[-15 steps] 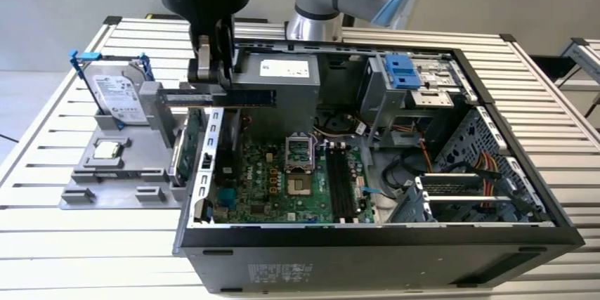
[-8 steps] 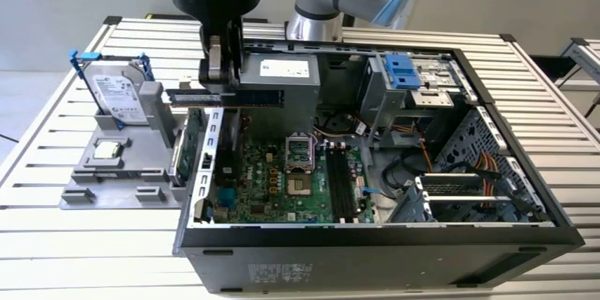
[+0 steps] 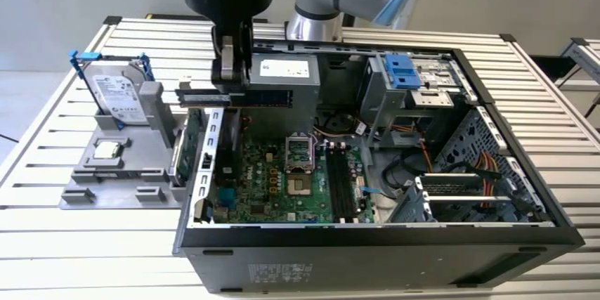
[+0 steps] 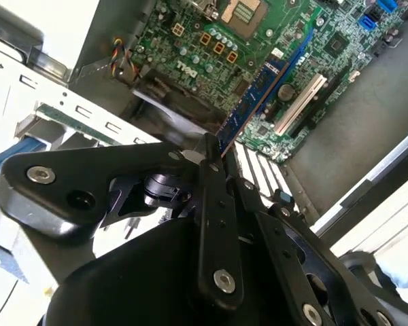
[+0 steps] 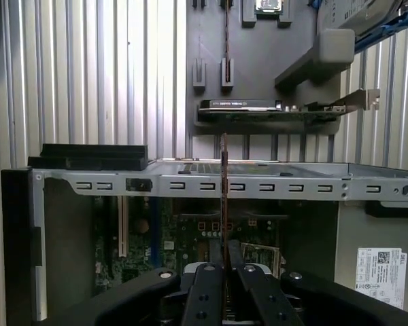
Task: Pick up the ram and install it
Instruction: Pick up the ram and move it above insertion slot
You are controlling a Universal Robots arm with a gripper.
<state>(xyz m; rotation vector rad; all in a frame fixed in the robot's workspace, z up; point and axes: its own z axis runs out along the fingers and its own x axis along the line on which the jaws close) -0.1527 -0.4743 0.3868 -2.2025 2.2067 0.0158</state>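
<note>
Far left: a grey plastic parts tray [image 3: 122, 189] sits on the slatted aluminium table [image 3: 56, 244]. A silver hard drive in a blue frame [image 3: 120, 96] stands upright in it, and a small square silver processor chip [image 3: 109, 149] lies flat in front of that.

Tray's edge: a green expansion card with a metal bracket [image 3: 192, 149] stands on its edge, just beside the case wall.

Claw: the black two-fingered gripper [image 3: 232, 89] hangs down from the arm, clenched tight on the ram. In both wrist views its fingers [image 5: 209, 285] press the stick's two flat faces, with almost no gap between them [image 4: 214, 153].

Ram: the thin, bluish-green and dark circuit-board stick [image 3: 258, 97] is up in the air, lying level over the case's rim near the tray. It sits just beside the grey power-supply box [image 3: 281, 69]. It juts out past the fingertips [image 4: 255, 98] and is seen edge-on in the first wrist view [image 5: 224, 204].

Centre: a black tower case [image 3: 375, 251] lies open on its side. The green motherboard [image 3: 272, 180] and its long black memory slots [image 3: 339, 180] are below the stick, apart from it.

Right: a blue plastic drive-bay latch [image 3: 401, 72].
</note>
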